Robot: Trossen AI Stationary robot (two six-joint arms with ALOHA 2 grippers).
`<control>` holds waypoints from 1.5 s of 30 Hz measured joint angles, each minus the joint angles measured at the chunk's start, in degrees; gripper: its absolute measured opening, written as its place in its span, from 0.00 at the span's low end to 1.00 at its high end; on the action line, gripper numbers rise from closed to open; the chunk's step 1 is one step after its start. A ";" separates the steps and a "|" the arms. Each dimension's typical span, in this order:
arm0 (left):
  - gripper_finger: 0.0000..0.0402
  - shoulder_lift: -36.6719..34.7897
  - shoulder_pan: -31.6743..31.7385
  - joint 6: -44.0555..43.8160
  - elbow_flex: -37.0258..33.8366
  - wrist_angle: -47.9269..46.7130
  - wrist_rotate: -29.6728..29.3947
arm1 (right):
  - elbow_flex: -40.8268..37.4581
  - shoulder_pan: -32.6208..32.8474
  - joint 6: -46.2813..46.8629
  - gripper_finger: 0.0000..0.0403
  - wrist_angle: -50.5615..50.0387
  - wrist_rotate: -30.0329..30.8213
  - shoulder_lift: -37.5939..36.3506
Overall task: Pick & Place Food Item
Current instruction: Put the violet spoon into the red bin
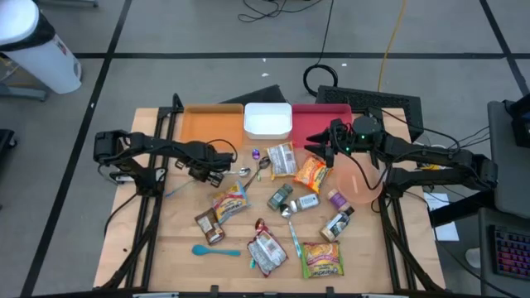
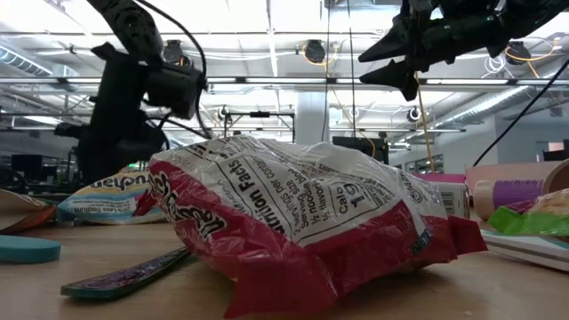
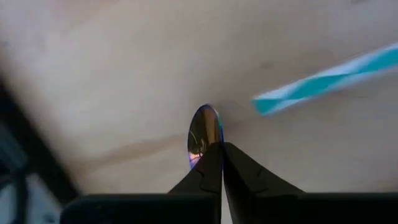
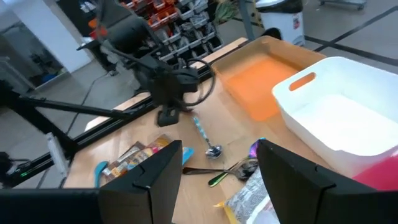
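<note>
While the left gripper (image 1: 217, 171) is lowered to the table (image 1: 166, 248) beside the orange tray (image 1: 211, 126), its fingers (image 3: 211, 171) are seen pinched fully together on the edge of a shiny spoon bowl (image 3: 203, 134), with a teal striped stick (image 3: 323, 84) nearby. The right gripper (image 1: 319, 147) is held raised over the snack packets near the white bin (image 1: 267, 121), fingers (image 4: 155, 174) parted about halfway, nothing gripped. Food packets are left scattered mid-table, an orange chip bag (image 1: 310, 172) lying just beside the right gripper.
</note>
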 joint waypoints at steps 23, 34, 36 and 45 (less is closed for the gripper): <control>0.01 -1.67 2.77 16.29 26.92 1.97 -4.55 | 0.00 0.04 3.34 0.50 0.98 1.10 0.00; 0.01 -1.69 7.76 23.09 32.20 29.26 11.40 | -0.02 0.07 12.00 0.50 9.43 0.86 0.00; 0.01 -1.69 8.87 23.11 32.20 33.62 15.16 | -0.02 0.07 13.43 0.50 10.29 0.84 -0.02; 0.01 -1.63 11.37 23.53 32.20 48.29 26.99 | -0.02 0.11 18.12 0.56 11.14 -2.10 0.40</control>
